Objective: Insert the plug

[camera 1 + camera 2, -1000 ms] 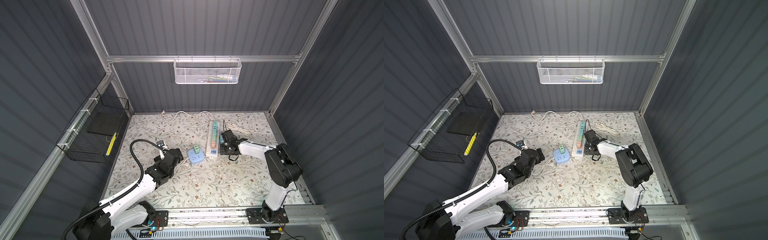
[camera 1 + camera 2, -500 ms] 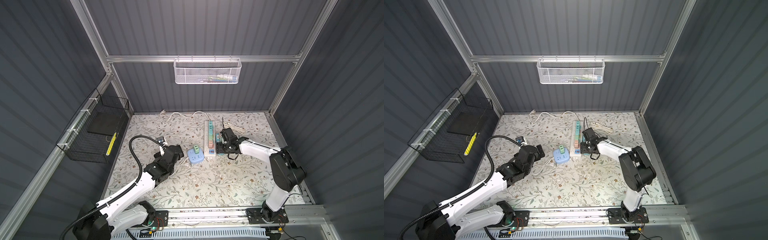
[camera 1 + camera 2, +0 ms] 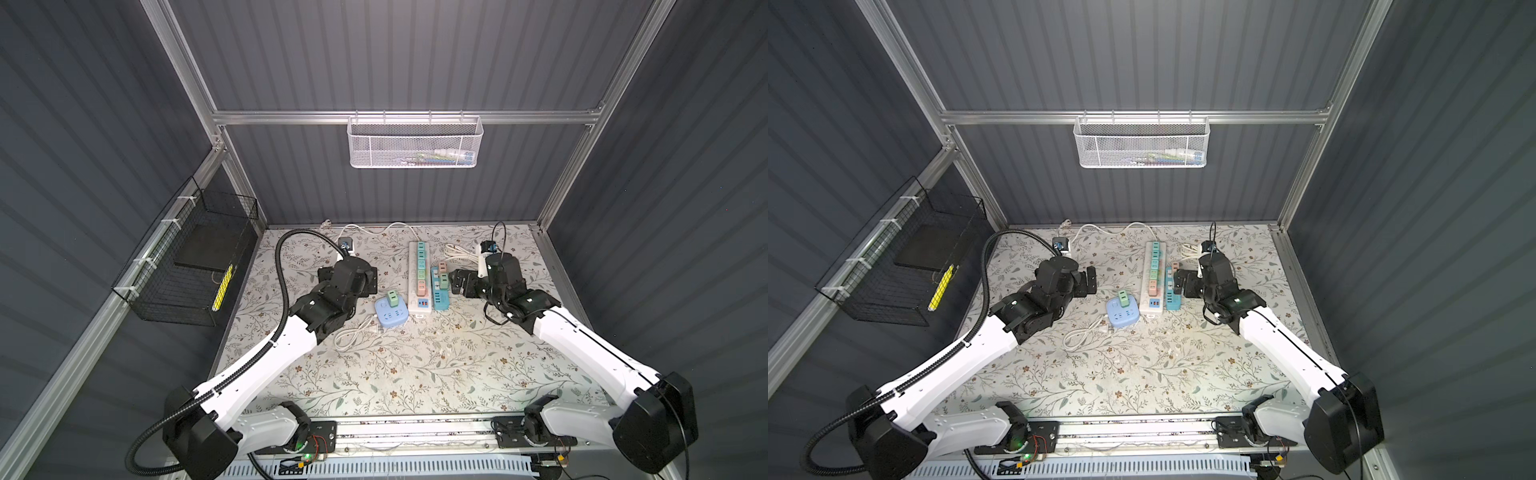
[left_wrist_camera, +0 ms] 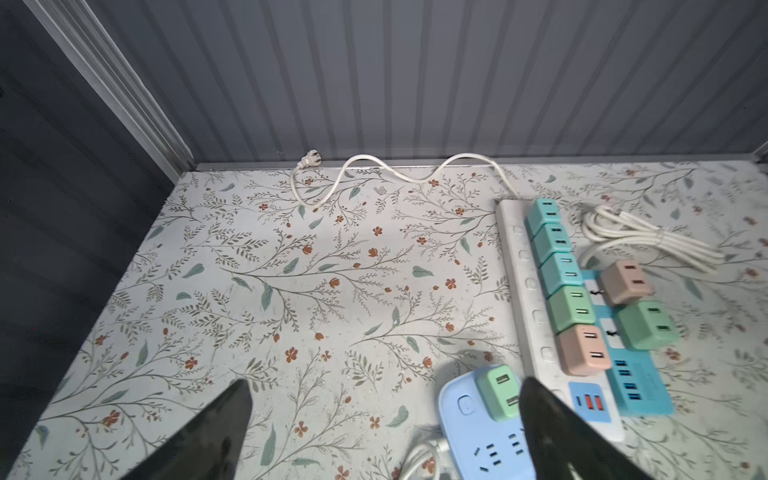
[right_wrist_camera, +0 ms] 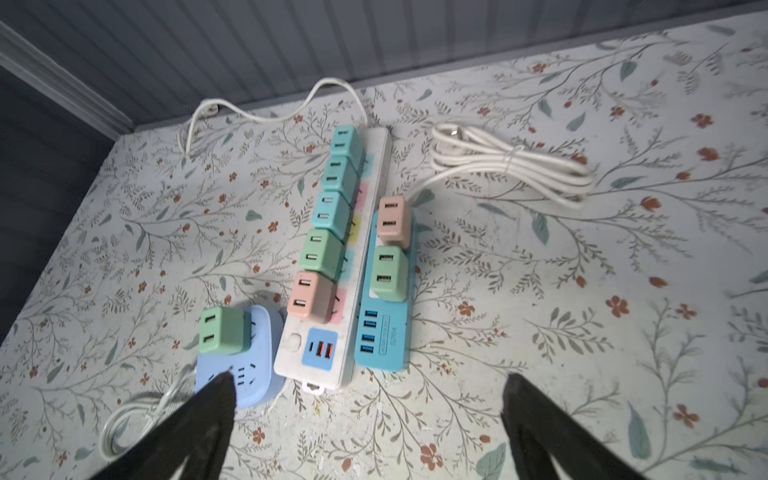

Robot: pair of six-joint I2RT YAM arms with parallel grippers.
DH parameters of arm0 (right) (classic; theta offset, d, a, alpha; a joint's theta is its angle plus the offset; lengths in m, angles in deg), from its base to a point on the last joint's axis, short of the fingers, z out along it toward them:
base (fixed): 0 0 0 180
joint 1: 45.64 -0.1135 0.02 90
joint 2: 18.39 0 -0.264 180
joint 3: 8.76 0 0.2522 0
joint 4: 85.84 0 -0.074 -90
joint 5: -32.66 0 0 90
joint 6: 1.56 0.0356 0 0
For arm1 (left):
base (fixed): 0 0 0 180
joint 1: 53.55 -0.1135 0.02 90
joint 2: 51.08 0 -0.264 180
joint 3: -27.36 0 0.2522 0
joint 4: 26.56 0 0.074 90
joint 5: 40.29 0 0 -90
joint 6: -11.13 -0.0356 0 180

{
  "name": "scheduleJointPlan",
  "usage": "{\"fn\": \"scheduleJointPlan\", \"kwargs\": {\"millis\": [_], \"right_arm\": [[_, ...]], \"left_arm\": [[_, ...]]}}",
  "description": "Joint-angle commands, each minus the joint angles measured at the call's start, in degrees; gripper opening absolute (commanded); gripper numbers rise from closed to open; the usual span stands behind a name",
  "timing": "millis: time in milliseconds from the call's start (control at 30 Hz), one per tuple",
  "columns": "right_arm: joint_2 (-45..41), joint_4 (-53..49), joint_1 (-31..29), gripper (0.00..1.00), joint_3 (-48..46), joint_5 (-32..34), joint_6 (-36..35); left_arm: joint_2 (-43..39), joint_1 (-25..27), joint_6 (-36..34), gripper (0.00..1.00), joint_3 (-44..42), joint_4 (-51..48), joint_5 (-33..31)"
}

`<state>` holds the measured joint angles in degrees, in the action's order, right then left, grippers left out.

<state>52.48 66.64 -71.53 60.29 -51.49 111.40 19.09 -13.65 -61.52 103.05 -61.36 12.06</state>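
Right gripper (image 5: pixel 365 419): jaws stood wide apart with nothing between them. In both top views it hung just beside the teal strip (image 5: pixel 382 349), clear of the plugs.
Green plug (image 5: pixel 388 272): sat upright on the teal strip's socket face, touched by neither gripper. Whether it was pressed fully home could not be told.
Tan plug (image 5: pixel 394 222): stood on the same strip, just beside the green plug on the back-wall side.
White strip (image 5: pixel 380 166): lay alongside the teal strip, touching or nearly so. It carried a row of five plugs, three teal, one green and one pink.
Blue socket block (image 5: pixel 253 365): sat just beside the white strip's near end, with a second green plug (image 5: pixel 222 330) standing on it.
Left gripper (image 4: pixel 384 432): jaws were wide apart and empty. It hovered near the blue socket block on the side away from the strips.
Cable bundle (image 5: pixel 511 166): lay tied in a coil on the floral mat (image 3: pixel 415 365), near the back wall.
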Motion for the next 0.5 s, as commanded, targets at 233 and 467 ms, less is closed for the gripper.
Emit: {"fn": "scheduleJointPlan", "kwargs": {"millis": [233,467], "right_arm": [[0.87,4.63,1.98,0.99,-1.32,4.66,-5.44],[-8.17,14.83,13.36,0.99,-10.64,-5.58,-6.68]], "left_arm": [[6.82,-3.55,-18.24,1.0,-19.43,29.32,-3.21],[7.68,-15.75,-23.58,1.0,-27.76,43.95,5.54]]}}
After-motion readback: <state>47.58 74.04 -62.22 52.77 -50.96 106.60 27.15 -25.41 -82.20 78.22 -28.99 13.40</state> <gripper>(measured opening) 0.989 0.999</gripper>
